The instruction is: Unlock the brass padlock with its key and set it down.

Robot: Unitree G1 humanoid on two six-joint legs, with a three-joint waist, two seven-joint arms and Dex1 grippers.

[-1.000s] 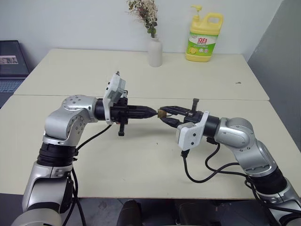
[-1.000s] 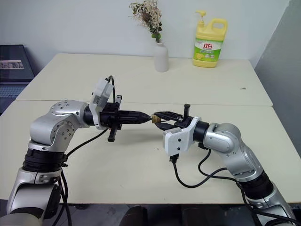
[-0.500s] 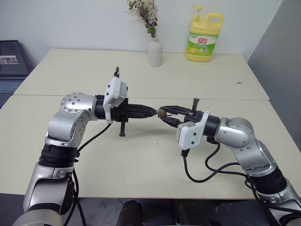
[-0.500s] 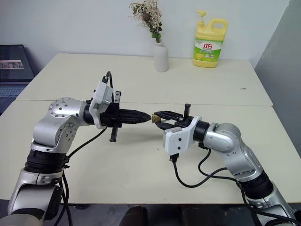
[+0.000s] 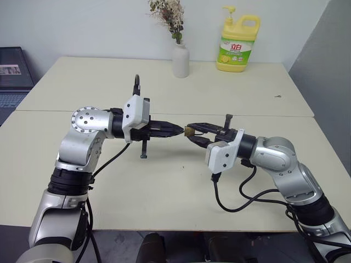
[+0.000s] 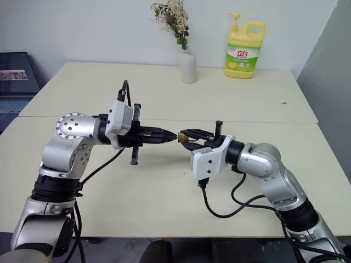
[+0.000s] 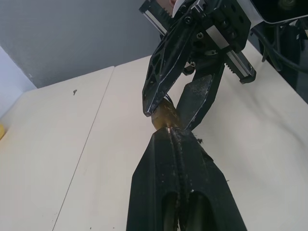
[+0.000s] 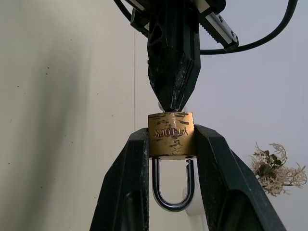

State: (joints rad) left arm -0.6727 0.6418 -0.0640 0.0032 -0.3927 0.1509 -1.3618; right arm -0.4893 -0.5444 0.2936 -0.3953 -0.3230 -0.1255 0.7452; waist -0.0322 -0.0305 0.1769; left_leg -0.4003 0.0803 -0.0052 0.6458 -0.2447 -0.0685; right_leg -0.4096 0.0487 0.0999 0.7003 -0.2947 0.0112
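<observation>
Your right gripper (image 8: 171, 144) grasps brass padlock (image 8: 171, 135) above table (image 5: 164, 186); left gripper (image 5: 179, 130) clenched, tips meeting padlock's keyway end

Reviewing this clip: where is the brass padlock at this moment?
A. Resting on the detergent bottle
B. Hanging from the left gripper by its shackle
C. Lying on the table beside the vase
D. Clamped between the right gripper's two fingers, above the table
D: the right wrist view shows the brass padlock pinched between the right gripper's fingers, with the shut left gripper meeting its end.

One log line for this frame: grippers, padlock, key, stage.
left gripper: shut, tips at keyway | right gripper: shut on brass padlock | key: hidden | shackle: popped open | stage: unlocking, held above table
</observation>
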